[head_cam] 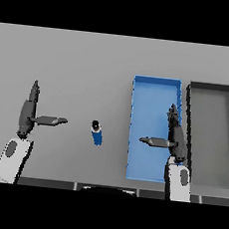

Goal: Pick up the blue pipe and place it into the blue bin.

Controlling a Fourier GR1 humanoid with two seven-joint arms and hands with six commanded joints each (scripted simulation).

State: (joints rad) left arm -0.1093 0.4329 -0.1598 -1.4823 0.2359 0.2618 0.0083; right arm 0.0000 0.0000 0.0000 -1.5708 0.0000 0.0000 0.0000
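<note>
- The left hand (27,112) shows at the view's left, its fingers straight and pointing away from the robot, its thumb stretched sideways toward the middle.
- The right hand (175,137) shows at the right, posed as a mirror: fingers straight, thumb pointing inward.
- Both white forearms rise from the lower edge.

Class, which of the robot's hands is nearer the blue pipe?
Left. The left hand is beside the blue pipe, thumb toward it. The right hand hangs over the blue bin, farther away.
</note>
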